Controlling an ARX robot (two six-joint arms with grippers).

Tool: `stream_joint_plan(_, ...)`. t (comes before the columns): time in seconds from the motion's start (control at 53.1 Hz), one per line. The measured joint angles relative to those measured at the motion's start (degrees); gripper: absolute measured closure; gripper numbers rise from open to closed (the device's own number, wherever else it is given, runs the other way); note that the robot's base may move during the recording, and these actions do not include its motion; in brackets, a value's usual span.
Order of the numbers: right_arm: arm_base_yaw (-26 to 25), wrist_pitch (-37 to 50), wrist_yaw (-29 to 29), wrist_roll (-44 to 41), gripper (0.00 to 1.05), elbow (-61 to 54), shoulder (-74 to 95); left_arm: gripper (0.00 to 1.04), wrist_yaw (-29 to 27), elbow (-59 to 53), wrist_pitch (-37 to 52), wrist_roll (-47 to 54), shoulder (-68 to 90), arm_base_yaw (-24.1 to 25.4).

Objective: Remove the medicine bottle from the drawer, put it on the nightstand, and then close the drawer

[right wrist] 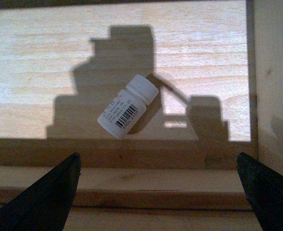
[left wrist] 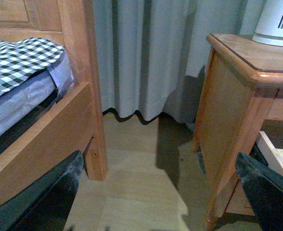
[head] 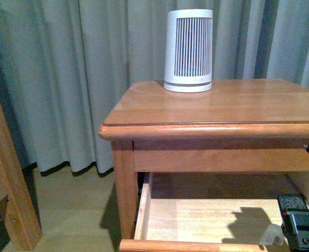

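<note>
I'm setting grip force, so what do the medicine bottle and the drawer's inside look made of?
The medicine bottle looks like smooth matte white plastic, with a paper-looking barcode label. The drawer inside is pale wood with visible grain and a dull surface, possibly unvarnished.

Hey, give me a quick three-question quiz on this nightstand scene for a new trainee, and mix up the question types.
1. True or false: the medicine bottle stands upright on the nightstand.
2. What sits on the nightstand top? A) a lamp B) a white slatted device C) a book
3. Which gripper hovers over the open drawer, and is it open or shut?

Key:
1. False. It lies on its side inside the drawer.
2. B.
3. The right gripper, open, with the bottle below it and untouched.
</note>
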Motion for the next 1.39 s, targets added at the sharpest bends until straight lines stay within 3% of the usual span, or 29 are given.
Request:
stream_joint_plan(0.509, 6.58, -9.79, 4.52, 8.72, 0.07, -1.49, -6.32, 0.07, 0.00, 0.00, 0.00, 0.00, 0.00, 0.00)
stream_joint_plan(0.923, 1.42, -14.62, 4.28, 13.44, 0.07, 9.38, 0.68, 0.07, 0.02, 0.00, 0.00, 0.00, 0.00, 0.00)
stream_joint_plan(1.394, 2.08, -17.31, 3.85, 17.29, 0.07, 17.35, 13.07, 0.07, 0.00, 0.00, 0.00, 0.00, 0.00, 0.00)
